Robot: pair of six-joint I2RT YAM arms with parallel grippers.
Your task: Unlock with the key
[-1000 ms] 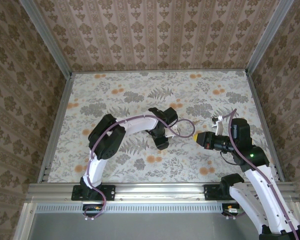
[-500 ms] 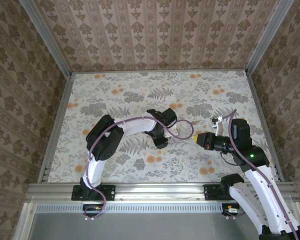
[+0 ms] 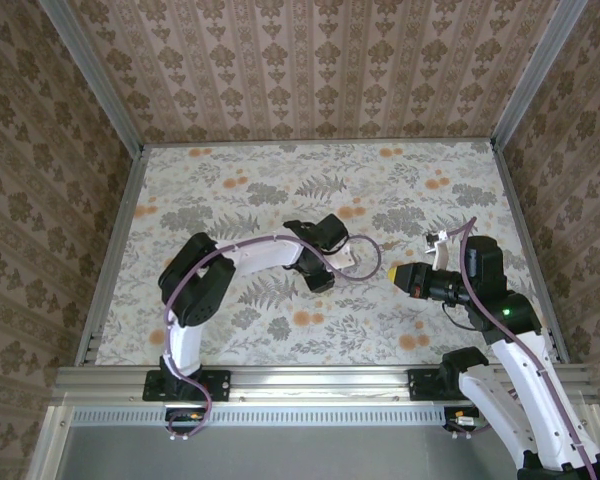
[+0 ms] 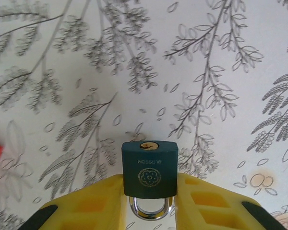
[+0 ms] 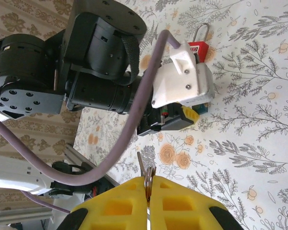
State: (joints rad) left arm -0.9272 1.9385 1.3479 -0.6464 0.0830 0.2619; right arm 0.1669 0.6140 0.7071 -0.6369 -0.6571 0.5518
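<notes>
Floral-print tabletop lay under both arms. Your left gripper clasped the teal padlock by its sides, keyhole facing away, shackle back between the yellow fingers. Your right gripper was pinched shut on a ring and slim blade, probably the key, aimed toward the left arm. A red padlock lay nearby.

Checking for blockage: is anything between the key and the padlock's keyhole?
Yes, the left gripper's finger and cable loop. The right gripper holds the key; they separate it from the teal padlock in the left gripper.
</notes>
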